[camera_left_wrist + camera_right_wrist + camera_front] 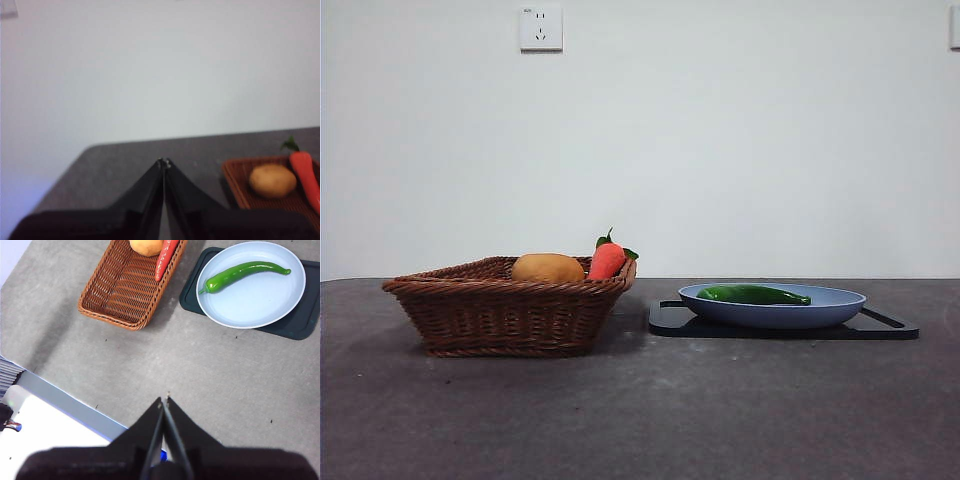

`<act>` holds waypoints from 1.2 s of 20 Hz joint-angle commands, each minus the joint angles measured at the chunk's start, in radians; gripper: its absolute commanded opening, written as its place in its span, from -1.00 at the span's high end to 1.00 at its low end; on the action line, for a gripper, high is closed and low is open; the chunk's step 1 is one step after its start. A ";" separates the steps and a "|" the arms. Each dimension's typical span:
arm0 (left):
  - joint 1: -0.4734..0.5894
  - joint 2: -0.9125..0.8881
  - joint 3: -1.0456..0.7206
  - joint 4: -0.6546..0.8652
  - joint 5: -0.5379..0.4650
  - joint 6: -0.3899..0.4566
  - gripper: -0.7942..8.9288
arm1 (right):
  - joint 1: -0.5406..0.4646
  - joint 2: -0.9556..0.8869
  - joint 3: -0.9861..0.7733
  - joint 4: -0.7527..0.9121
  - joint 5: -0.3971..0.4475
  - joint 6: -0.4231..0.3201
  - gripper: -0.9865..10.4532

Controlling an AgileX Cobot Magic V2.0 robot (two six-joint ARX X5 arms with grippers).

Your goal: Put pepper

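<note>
Currently the pepper lies loose across the blue plate on a dark tray, beside the basket; both the left claw and right claw are pinched closed, empty, well away. Risks, as judged: glossy, slim, curved skin may roll or slip from a narrow pinch; a low approach may strike the plate rim and shift it.

The pepper is long, slim and glossy green, gently curved, with a thicker stem end and a thin tapered tip. It lies flat on its side inside a shallow blue plate, toward the plate's far half, its tapered tip close to the rim. The plate rests on a dark tray beside a wicker basket. Nothing touches the pepper.
</note>
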 commanded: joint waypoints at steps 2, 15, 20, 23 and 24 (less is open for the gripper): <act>0.004 -0.051 -0.098 0.012 0.001 -0.063 0.82 | 0.002 0.008 0.022 -0.016 0.002 0.005 0.81; 0.004 -0.174 -0.232 -0.145 0.003 -0.108 0.82 | 0.002 0.008 0.022 -0.016 0.002 0.006 0.81; 0.004 -0.191 -0.245 -0.225 0.024 -0.164 0.82 | 0.002 0.008 0.022 -0.016 0.002 0.005 0.81; 0.004 -0.191 -0.245 -0.219 0.027 -0.166 0.82 | 0.002 0.008 0.022 -0.016 0.002 0.005 0.81; 0.004 -0.191 -0.245 -0.219 0.027 -0.166 0.82 | 0.002 0.008 0.022 -0.016 0.002 0.005 0.81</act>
